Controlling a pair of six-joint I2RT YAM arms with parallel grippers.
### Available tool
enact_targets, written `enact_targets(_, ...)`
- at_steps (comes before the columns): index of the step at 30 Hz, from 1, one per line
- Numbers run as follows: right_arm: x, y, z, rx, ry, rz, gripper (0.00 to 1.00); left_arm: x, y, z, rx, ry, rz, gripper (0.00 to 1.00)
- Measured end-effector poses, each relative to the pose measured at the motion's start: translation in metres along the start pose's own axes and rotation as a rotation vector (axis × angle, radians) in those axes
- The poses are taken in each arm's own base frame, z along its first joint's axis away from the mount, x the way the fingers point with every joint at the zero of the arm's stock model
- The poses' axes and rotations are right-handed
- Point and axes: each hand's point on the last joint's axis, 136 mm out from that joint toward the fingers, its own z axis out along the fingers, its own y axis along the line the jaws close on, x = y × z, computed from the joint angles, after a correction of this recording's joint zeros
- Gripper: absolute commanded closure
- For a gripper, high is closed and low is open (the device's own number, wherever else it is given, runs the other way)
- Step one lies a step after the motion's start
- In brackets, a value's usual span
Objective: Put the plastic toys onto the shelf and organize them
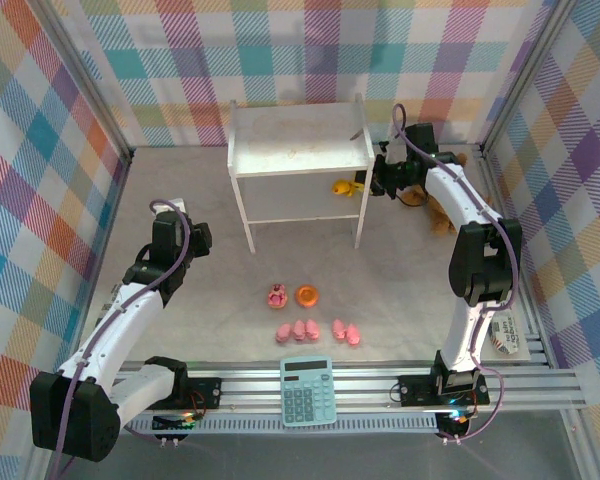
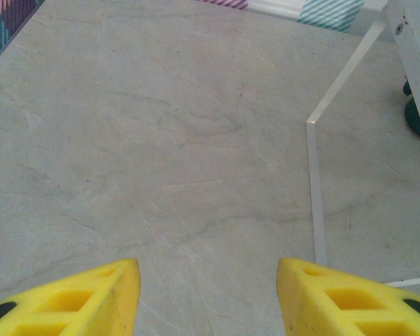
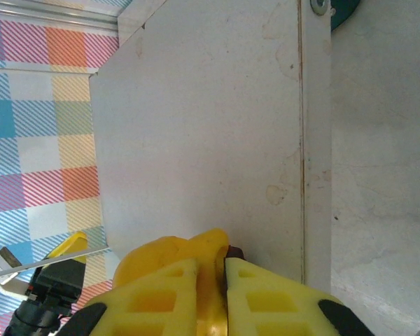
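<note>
The white shelf (image 1: 300, 140) stands at the back middle of the table. My right gripper (image 1: 377, 183) is at its right side, at the level of the lower board, shut on the yellow duck (image 1: 346, 187). In the right wrist view the duck (image 3: 175, 253) sits pinched between the fingers (image 3: 266, 294) over a white shelf board (image 3: 196, 126). On the table in front lie a pink cupcake piece (image 1: 277, 295), an orange ring (image 1: 307, 295) and a row of several pink pigs (image 1: 300, 329). My left gripper (image 1: 183, 238) (image 2: 208, 297) hangs open over bare table at the left.
A teal calculator (image 1: 307, 390) lies on the front rail. A brown plush animal (image 1: 440, 213) sits behind the right arm, and a small box (image 1: 505, 337) lies at the right front. A thin shelf leg (image 2: 315, 189) shows in the left wrist view.
</note>
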Motion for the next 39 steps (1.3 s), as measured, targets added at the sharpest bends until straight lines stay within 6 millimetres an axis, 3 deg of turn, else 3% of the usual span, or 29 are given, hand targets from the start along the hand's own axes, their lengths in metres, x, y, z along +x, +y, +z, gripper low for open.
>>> enact_targets(15,-0.004,-0.008,-0.005,0.034,0.003,0.007,0.8,0.0,0.0,0.0,0.0,0.0,0.0,0.46)
enact_targets(20,-0.005,-0.025,-0.002,0.063,0.012,0.04,0.79,0.0,0.0,0.0,0.0,0.0,0.0,0.46)
enact_targets(39,-0.009,-0.024,-0.009,0.103,-0.028,0.002,0.74,0.0,0.0,0.0,0.0,0.0,0.0,0.47)
